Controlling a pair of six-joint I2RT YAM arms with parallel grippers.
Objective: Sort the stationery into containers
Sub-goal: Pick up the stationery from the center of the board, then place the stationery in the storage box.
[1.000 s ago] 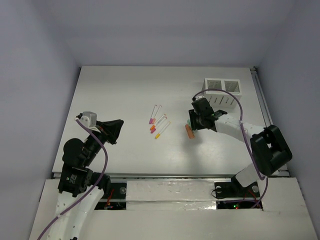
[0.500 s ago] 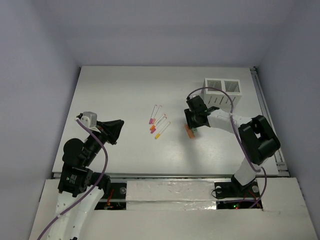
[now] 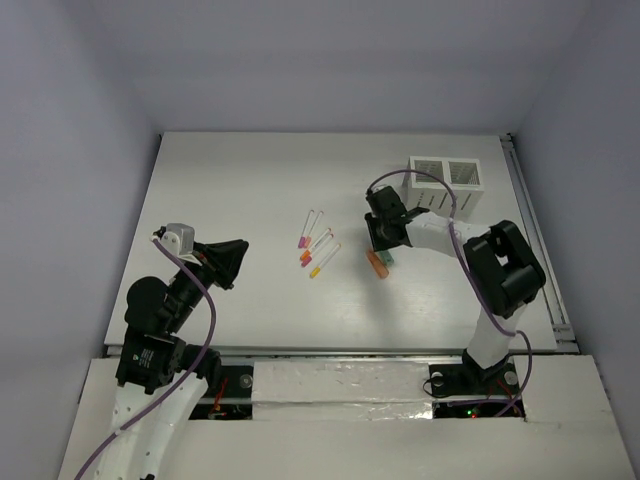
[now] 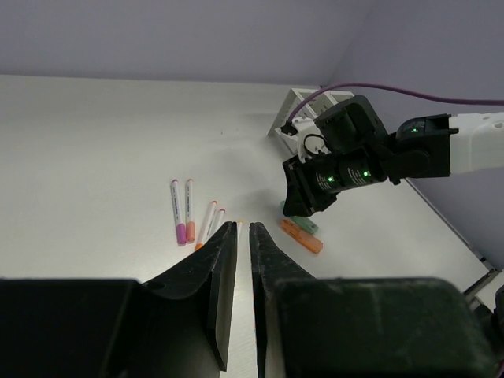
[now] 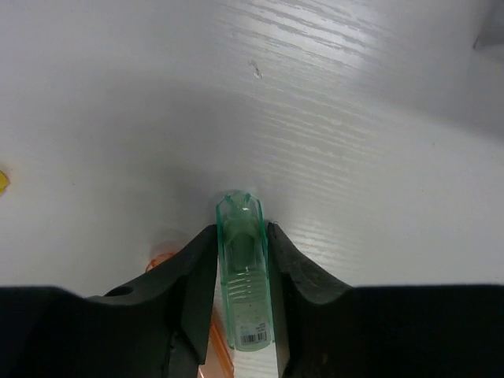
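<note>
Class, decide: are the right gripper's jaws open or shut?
Shut on the mint green piece: right wrist view shows both jaws against its sides.

White worktop (image 3: 250, 200), matte, faint wood grain showing close up. Plain pale lavender-grey walls (image 3: 330, 60) enclose it on three sides. Light even and diffuse, shadows soft; a metal rail (image 3: 537, 240) runs along the worktop's right edge.

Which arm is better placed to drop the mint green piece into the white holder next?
Right. The right gripper has its jaws against both sides of the mint green piece, and the white holder stands close by. The left gripper sits far across the table, past the pens.
</note>
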